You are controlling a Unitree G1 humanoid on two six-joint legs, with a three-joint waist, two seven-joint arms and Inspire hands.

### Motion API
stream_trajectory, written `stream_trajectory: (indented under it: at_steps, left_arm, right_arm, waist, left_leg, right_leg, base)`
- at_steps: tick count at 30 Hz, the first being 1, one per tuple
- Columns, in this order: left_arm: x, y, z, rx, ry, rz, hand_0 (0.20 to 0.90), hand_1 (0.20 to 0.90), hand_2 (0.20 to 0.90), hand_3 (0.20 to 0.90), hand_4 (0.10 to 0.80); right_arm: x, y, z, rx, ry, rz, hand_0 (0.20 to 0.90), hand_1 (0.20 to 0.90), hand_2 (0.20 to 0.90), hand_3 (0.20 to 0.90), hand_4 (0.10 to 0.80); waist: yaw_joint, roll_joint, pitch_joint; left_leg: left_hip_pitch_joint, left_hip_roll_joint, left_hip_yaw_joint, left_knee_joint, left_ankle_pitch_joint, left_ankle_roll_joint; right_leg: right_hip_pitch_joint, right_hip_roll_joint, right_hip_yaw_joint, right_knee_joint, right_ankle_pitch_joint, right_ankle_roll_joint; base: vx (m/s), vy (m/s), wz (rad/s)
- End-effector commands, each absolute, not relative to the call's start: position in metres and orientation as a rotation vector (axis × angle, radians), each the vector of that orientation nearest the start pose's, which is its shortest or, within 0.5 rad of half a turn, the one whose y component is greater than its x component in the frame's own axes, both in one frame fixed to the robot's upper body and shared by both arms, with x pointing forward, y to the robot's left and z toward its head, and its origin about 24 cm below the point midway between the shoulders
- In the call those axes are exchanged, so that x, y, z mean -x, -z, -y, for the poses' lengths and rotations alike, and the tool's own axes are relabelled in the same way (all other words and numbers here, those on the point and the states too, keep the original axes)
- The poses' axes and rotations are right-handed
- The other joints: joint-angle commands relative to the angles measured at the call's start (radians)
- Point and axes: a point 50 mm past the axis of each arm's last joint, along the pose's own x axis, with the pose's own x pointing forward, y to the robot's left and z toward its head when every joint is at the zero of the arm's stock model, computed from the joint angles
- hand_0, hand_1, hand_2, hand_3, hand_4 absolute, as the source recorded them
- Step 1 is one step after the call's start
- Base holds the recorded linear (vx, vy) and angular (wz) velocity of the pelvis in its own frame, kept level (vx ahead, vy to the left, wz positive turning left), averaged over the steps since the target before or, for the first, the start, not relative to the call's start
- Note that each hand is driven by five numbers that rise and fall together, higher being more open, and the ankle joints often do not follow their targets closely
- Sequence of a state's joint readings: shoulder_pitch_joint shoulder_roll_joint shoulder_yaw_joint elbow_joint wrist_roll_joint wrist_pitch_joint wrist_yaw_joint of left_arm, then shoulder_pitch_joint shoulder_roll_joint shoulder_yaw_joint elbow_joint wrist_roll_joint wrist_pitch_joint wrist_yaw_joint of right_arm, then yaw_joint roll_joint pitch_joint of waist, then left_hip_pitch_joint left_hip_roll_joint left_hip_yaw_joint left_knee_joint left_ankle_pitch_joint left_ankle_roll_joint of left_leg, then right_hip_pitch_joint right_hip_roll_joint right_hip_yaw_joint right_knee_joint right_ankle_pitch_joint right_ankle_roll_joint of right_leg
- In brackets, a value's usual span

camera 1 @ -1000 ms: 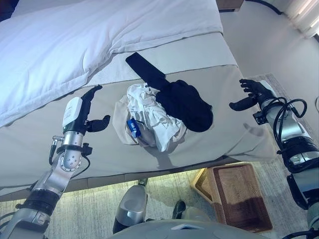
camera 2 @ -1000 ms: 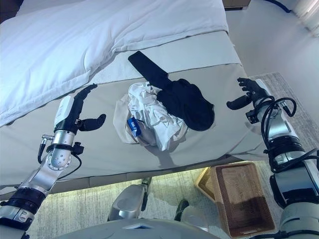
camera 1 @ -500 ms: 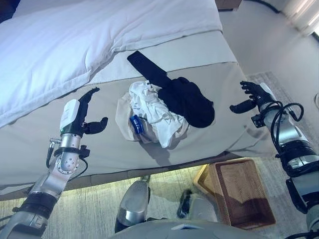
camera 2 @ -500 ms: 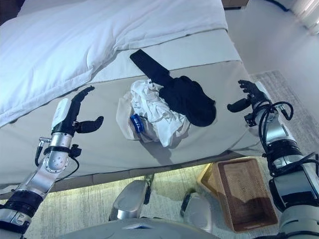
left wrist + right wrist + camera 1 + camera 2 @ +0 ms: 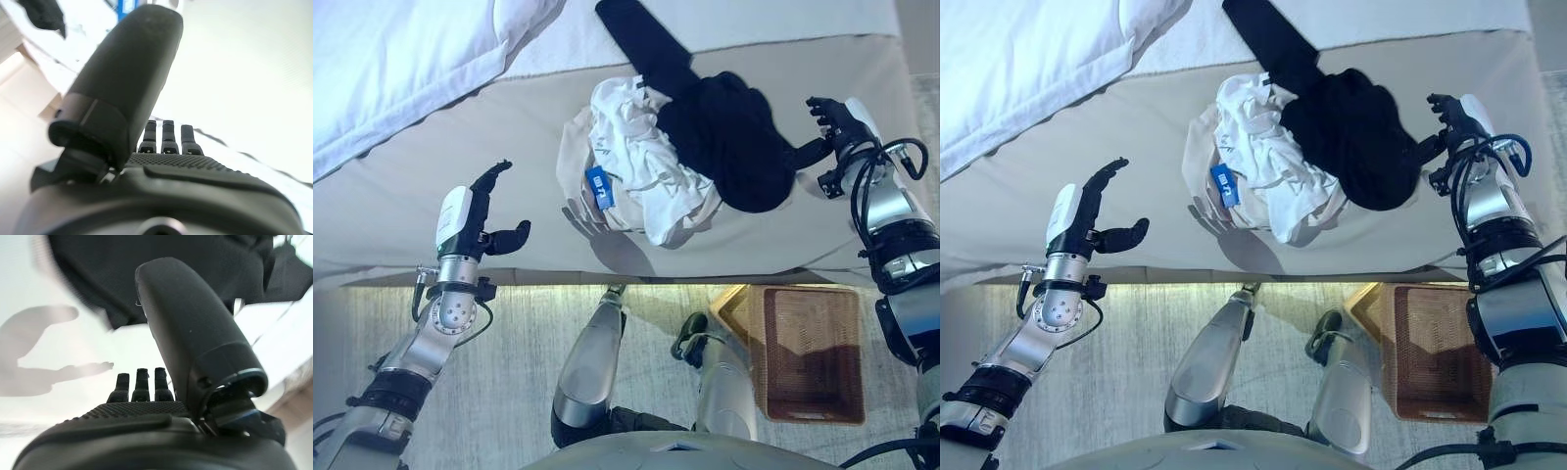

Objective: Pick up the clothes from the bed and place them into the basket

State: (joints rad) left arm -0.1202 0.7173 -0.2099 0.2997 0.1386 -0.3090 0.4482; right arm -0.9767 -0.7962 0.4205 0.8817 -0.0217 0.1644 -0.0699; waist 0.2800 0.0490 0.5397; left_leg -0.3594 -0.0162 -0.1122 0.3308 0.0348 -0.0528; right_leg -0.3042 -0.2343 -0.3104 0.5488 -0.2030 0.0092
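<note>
A pile of clothes lies on the bed point(image 5: 431, 196) near its front edge: a crumpled white garment point(image 5: 641, 171) with a blue tag, and a black garment point(image 5: 724, 147) draped over its right side, also in the right wrist view point(image 5: 146, 279). A brown wicker basket point(image 5: 811, 354) stands on the floor at the lower right. My left hand point(image 5: 475, 220) is open over the bed's front edge, left of the pile. My right hand point(image 5: 832, 122) is open, right beside the black garment's right edge.
A white duvet point(image 5: 401, 59) covers the bed's back left. A striped rug point(image 5: 509, 372) lies on the floor below the bed's front edge, with the basket on it.
The whole view has shifted: the camera tilted down and the bed edge now sits mid-picture. My right hand has come in close to the black garment. My left hand stays open.
</note>
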Motion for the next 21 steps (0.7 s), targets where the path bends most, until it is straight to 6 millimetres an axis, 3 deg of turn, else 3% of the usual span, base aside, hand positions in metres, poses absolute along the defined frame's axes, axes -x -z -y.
stream_trajectory:
  at_steps: [1,7,21]
  left_arm:
    - [-0.266,-0.111,-0.249,-0.771,-0.23,0.494,0.9,0.9,0.9,0.9,0.8]
    - [-0.262,-0.113,-0.242,-0.766,-0.213,0.53,0.9,0.9,0.9,0.9,0.8]
    - [-0.255,-0.123,-0.234,-0.746,-0.202,0.599,0.9,0.9,0.9,0.9,0.8]
  right_arm:
    - [-0.384,-0.276,0.297,1.031,0.453,0.131,0.9,0.9,0.9,0.9,0.8]
    - [-0.381,-0.289,0.301,1.029,0.513,0.157,0.9,0.9,0.9,0.9,0.8]
    - [-0.379,-0.318,0.301,1.182,0.598,0.133,0.9,0.9,0.9,0.9,0.8]
  waist:
    - [0.004,0.031,-0.03]
    - [0.014,0.047,-0.02]
    - [0.029,0.088,-0.02]
  left_leg:
    - [-0.059,-0.013,0.024,0.175,-0.133,0.021]
    - [-0.165,-0.045,0.023,0.283,-0.192,0.038]
    - [-0.461,-0.072,0.038,0.571,-0.285,0.082]
  right_leg:
    - [-0.048,-0.01,0.005,0.077,0.019,-0.011]
    - [-0.172,-0.031,0.025,0.244,-0.065,-0.017]
    - [-0.48,-0.049,0.059,0.494,-0.134,-0.043]
  base:
    - [-0.04,0.06,0.17]
    - [0.032,0.026,0.15]
    - [0.004,0.015,0.03]
